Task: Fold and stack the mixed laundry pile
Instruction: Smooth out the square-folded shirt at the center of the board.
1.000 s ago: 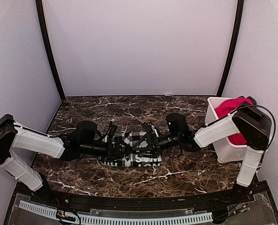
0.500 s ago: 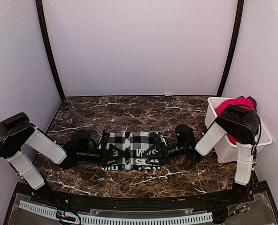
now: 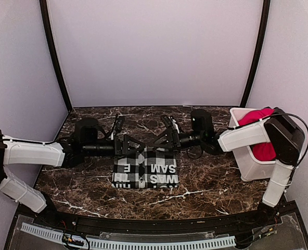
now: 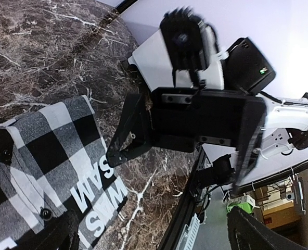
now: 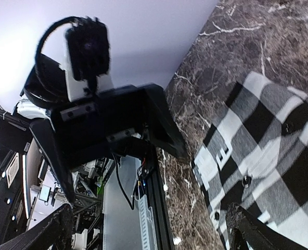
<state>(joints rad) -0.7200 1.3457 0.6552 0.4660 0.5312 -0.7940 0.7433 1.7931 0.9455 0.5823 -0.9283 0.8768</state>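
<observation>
Reading upside down from above, the white lettering on the checked shirt gives "SAM" and "WAS", with a lone "E" beside them. The other letters run off into the folds, so no whole phrase can be made out. The left wrist view shows the same "SAM" and "WAS" turned sideways. The shirt lies folded into a flat rectangle on the marble table. Small dark buttons show on it in the right wrist view.

Just over the shirt's far edge, the left gripper and right gripper face each other. Both have their fingers spread wide with nothing between them. Their black bodies cover that far edge, so I cannot tell whether a fingertip touches the cloth. In each wrist view the camera's own fingers appear only as dark blurred tips at the bottom corners.

Well to the right of the shirt, the red garment is heaped in a white bin. The right arm and the bin wall hide most of it.
</observation>
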